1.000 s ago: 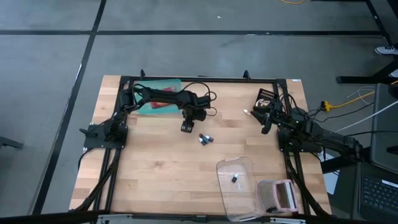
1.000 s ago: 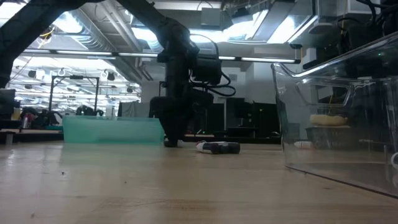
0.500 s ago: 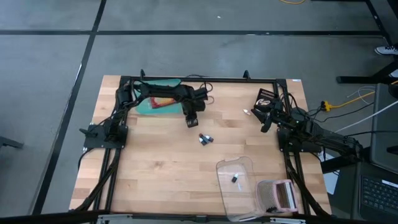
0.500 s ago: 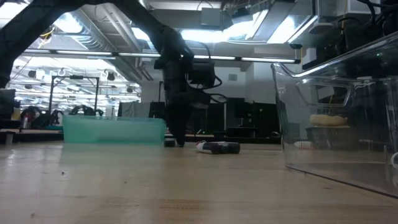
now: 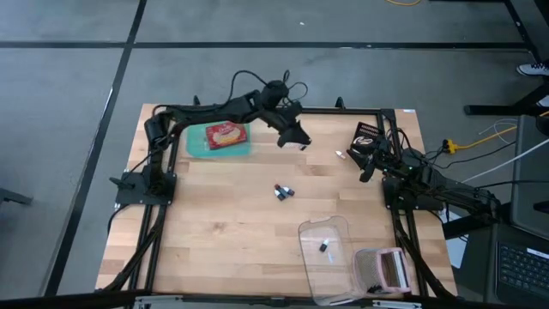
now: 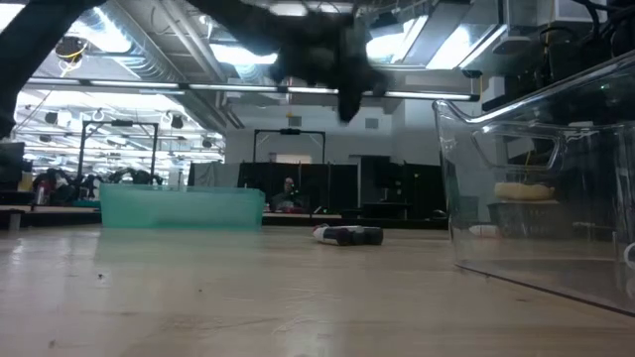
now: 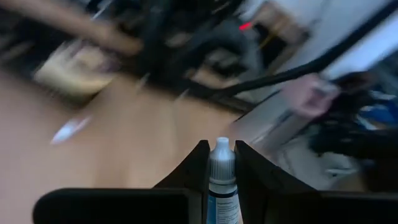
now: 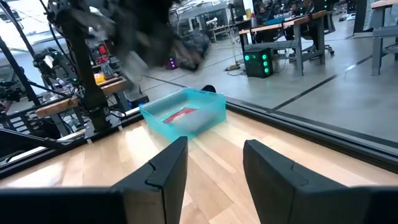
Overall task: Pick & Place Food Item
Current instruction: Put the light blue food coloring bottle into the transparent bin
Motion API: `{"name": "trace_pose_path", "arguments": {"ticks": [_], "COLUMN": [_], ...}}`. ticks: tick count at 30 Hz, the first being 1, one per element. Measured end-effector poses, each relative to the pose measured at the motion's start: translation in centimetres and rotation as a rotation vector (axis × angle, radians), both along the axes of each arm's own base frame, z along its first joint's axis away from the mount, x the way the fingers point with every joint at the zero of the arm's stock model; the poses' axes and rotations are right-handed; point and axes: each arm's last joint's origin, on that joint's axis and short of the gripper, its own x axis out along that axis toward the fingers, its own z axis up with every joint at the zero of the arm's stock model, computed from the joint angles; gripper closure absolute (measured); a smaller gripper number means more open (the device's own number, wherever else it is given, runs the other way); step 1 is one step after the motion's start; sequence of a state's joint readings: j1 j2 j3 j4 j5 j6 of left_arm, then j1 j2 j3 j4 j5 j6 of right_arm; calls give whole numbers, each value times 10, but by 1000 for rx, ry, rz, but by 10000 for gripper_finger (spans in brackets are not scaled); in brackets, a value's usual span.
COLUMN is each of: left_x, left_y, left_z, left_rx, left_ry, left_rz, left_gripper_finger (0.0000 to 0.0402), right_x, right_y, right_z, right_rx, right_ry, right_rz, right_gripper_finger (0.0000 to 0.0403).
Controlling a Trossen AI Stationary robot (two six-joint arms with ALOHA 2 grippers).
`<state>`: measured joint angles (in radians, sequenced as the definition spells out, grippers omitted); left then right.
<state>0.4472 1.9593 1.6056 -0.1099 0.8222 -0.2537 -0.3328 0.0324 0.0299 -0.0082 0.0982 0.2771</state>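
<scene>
My left gripper (image 5: 298, 140) hangs high over the table's far middle, shut on a small bottle (image 7: 222, 180) with a white cap and a blue-and-white label. In the low view it is a dark blur (image 6: 342, 84) near the top. A red-and-yellow food packet (image 5: 225, 135) lies in the teal tray (image 5: 196, 148) at the far left. My right gripper (image 8: 208, 163) waits open at the table's right side (image 5: 367, 165), holding nothing. My left gripper pinches the bottle's body (image 7: 221, 186) between its two fingers (image 7: 198, 169). The white cap (image 7: 222, 151) sticks out forward past the fingertips, so the bottle lies along the fingers. The bottle is lifted clear of the table.
Two small dark items (image 5: 283, 191) lie at the table's middle. A clear plastic box (image 5: 326, 257) with one small piece inside stands at the near right, with a pink-and-white thing (image 5: 386, 268) beside it. A dark object (image 5: 364, 134) sits at the far right.
My left gripper has taken the small bottle off the table near the dark items, risen and swung toward the far right. It has tipped from pointing down to nearly level. The bottle is lifted clear, and the teal tray is uncovered.
</scene>
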Motion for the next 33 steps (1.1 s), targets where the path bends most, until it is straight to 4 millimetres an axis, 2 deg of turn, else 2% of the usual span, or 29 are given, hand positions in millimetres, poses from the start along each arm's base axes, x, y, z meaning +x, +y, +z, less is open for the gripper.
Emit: {"name": "trace_pose_path", "arguments": {"ticks": [4, 7, 10, 15, 18, 21, 33], "left_x": [10, 20, 28, 38, 44, 54, 82], "left_y": [-26, -55, -87, -130, -146, -159, -240], "left_z": [27, 40, 42, 40, 31, 13, -52], "left_rx": [4, 8, 19, 94, 150, 135, 100], "left_ry": [-105, -141, -152, -139, -104, -56, -15], "left_rz": [-88, -171, -215, -152, -88, -83, -171], "left_gripper_finger": [360, 360, 360, 360, 359, 359, 359], "right_x": [0, 0, 0, 0, 0, 0, 1], "right_y": [0, 0, 0, 0, 0, 0, 2], "right_z": [0, 0, 0, 0, 0, 0, -1], "right_rx": [0, 0, 0, 36, 48, 52, 130], "right_ry": [0, 1, 1, -15, -20, -21, -43], "right_rz": [0, 0, 0, 8, 11, 15, 64], "right_gripper_finger": [247, 247, 247, 247, 247, 247, 247]}}
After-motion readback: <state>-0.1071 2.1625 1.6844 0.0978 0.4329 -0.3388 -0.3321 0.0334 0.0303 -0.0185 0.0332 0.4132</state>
